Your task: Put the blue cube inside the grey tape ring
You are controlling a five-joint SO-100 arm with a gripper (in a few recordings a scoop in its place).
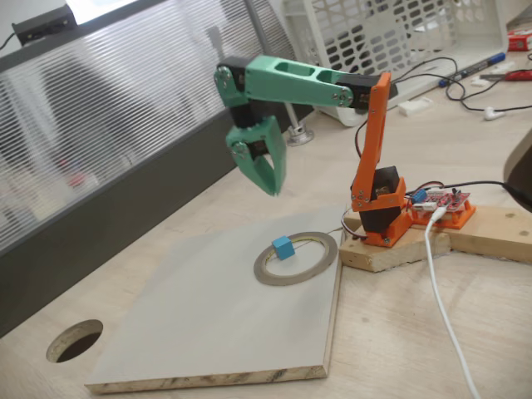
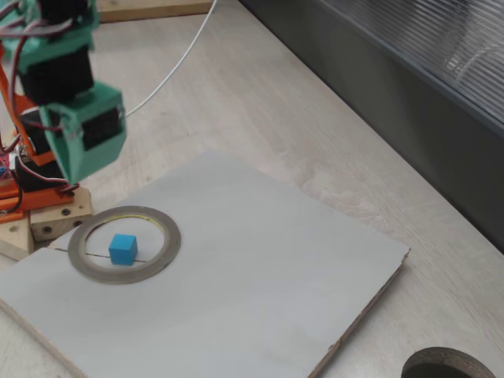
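Note:
The blue cube (image 1: pixel 283 248) (image 2: pixel 123 249) rests on the pale board inside the grey tape ring (image 1: pixel 293 281) (image 2: pixel 170 246), apart from the ring's inner edge in a fixed view. My green gripper (image 1: pixel 271 188) (image 2: pixel 72 175) hangs well above the board, up and to the left of the ring in a fixed view. It points down with its jaws closed to a point and nothing between them. The cube stands free of the gripper.
The ring lies on a pale board (image 1: pixel 208 332) (image 2: pixel 268 276) on the wooden desk. A dark round hole (image 1: pixel 75 341) (image 2: pixel 450 367) sits off the board's corner. My orange base (image 1: pixel 384 218) on a wooden block stands beside the ring, with cables, a white basket (image 1: pixel 391 33) and a ribbed partition behind.

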